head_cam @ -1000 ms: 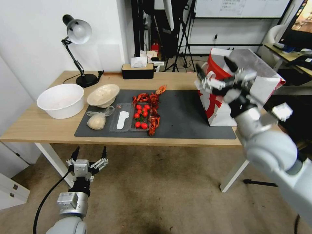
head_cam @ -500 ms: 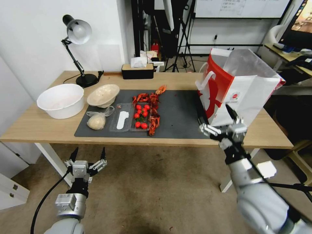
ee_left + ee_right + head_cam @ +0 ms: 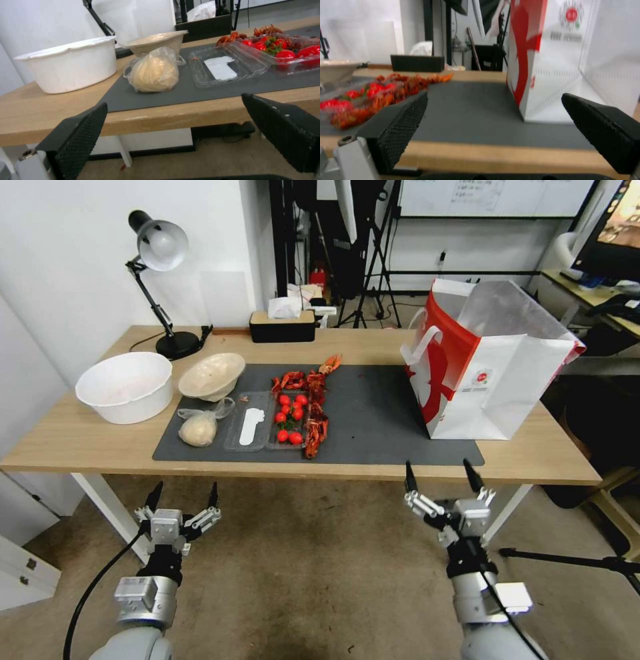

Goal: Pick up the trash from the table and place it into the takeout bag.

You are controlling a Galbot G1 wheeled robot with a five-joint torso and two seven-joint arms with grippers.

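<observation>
- Right gripper (image 3: 440, 479): the two black fingers stand spread wide apart with nothing between them; it hangs below the front edge of the table (image 3: 87, 437), in front of the stretch between the mat's right end and the bag.
- Left gripper (image 3: 183, 497): its fingers are likewise wide apart and hold nothing; it hangs below the table's front edge, in front of the clear bag with the beige lump (image 3: 198, 428).
- Takeout bag (image 3: 497, 380): stands upright and open at the right end of the table, partly on the dark mat (image 3: 380, 413), silvery lining showing at the mouth. From where one stands, its inside cannot be seen, so what it already contains cannot be told.
- Trash left on the table, near the mat's left half: the clear bag with the beige lump; the cream bowl (image 3: 212, 375) just behind it, tilted; a clear plastic tray (image 3: 250, 430) with a white piece inside; a second tray section of small tomatoes (image 3: 290, 417); red shell scraps (image 3: 315, 403) strewn beside and behind the tomatoes.
- A white tub (image 3: 125, 385) stands on bare wood left of the mat; a desk lamp (image 3: 157, 247) and a black tissue box (image 3: 282, 325) sit along the far edge.
- Judged progress: no cup or can lies on the table, while several pieces are left well apart from the bag; the task appears partly done, with the left-side litter yet to be collected.
</observation>
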